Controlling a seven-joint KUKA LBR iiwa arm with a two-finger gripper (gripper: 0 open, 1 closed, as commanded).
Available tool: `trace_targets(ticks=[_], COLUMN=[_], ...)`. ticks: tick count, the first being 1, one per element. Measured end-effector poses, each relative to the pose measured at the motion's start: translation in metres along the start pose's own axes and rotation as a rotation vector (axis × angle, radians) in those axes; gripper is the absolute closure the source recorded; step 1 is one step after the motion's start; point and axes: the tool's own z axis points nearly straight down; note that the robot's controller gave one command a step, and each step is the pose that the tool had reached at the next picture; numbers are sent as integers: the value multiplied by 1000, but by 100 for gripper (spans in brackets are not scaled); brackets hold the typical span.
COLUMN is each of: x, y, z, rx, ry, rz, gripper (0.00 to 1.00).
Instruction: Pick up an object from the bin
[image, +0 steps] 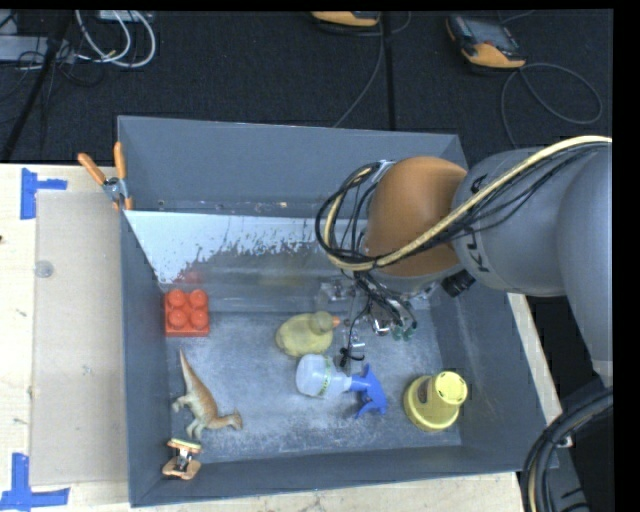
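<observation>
How wide the jaws stand cannot be told. They hang low in the middle of the bin (250, 175), just beside a yellowish soft toy (303, 334) and above a white bottle (318, 378). This looks like the approach step. The next move calls for centring over one of them before closing.

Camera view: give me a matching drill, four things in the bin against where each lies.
Things:
1. red building block
2. tan toy dinosaur
3. yellow cup
4. white bottle

Places on the bin floor, as the view shows it:
A. middle
B. lower right
C. left side, halfway up
D. lower left

Pairs: 1-C, 2-D, 3-B, 4-A.
</observation>
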Motion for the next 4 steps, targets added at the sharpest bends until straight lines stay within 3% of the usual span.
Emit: trace_targets(ticks=[1, 2, 3, 4], x=[-11, 33, 33, 39], y=[-6, 39, 38, 41], z=[24, 39, 39, -2], rx=[-1, -2, -2, -1], ry=[-11, 2, 2, 11], rz=[11, 18, 18, 14], gripper=[0, 100, 100, 100])
